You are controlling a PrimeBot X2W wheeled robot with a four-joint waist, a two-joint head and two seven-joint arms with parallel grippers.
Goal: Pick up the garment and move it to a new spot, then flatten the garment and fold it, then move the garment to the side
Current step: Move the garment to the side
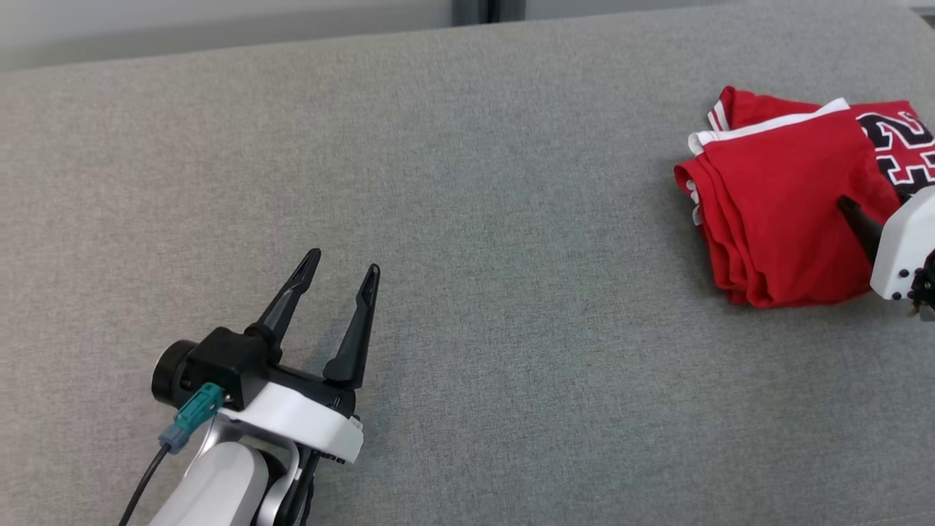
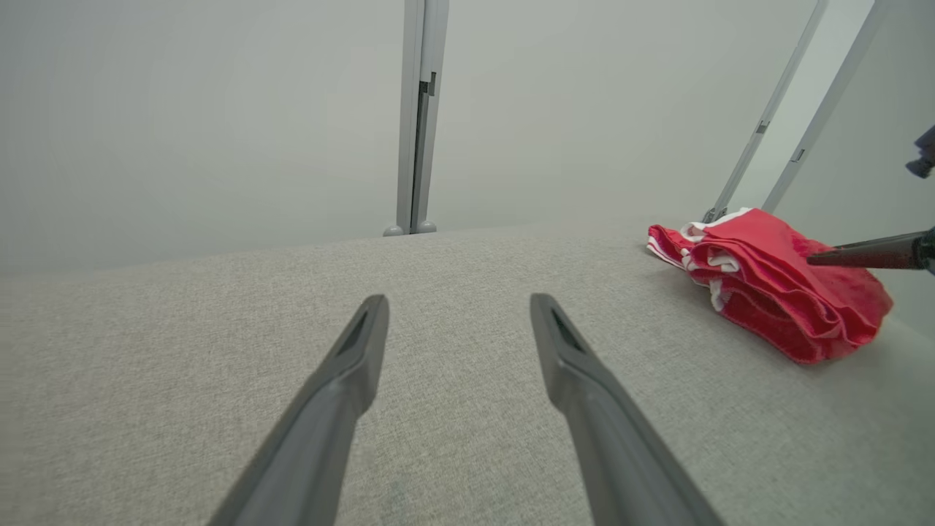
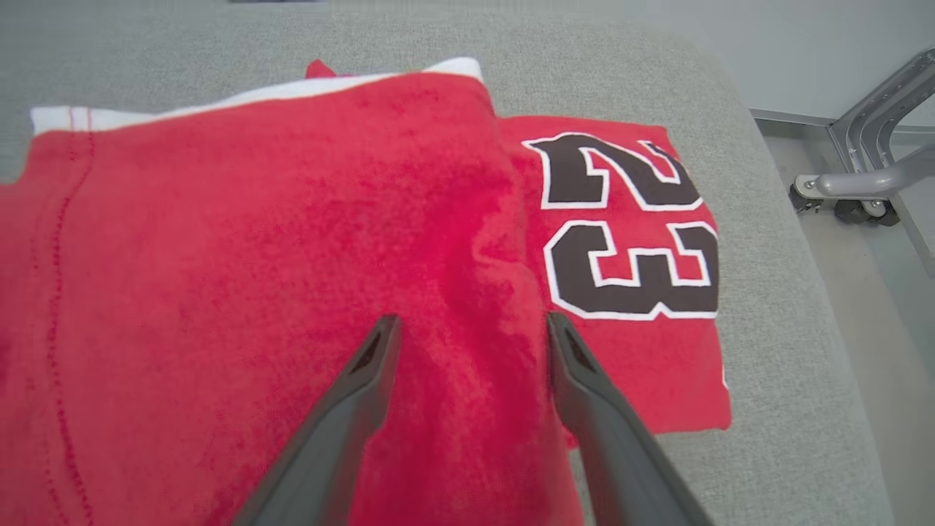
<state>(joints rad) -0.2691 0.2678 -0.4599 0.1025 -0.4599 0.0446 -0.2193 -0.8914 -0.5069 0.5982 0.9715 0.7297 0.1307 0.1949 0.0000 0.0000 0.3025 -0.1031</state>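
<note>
The garment (image 1: pixel 789 212), a red jersey with white trim, lies folded at about 2 o'clock in the head view, far out on the grey padded surface (image 1: pixel 511 219) and well apart from the left gripper (image 1: pixel 344 261), which sits at 8 o'clock with its fingers spread over bare fabric, holding nothing. The right gripper (image 3: pixel 471 320) is over the jersey with its fingers parted and no cloth pinched between them. Whether the tips touch the top layer cannot be told. The task looks nearly done, so the main risk is probably undoing it. If the right arm pulls away low, a fingertip could catch the nap of the top fold and drag it open. A sideways nudge towards 3 o'clock could carry the bundle over the rounded edge, which looks close. The right wrist view shows what the head view barely does: the black number 23 (image 3: pixel 628 226) on a lower layer sticking out at 3 o'clock past the upper fold, and beyond it the surface's edge, the floor and a wheeled metal frame (image 3: pixel 840 197) at 2 o'clock. The left wrist view gives the pile from the side, at 3 o'clock. The layers are loose and bulging, not pressed flat, and one right finger lies level across the top. That looseness suggests the stack would slump if bumped.
</note>
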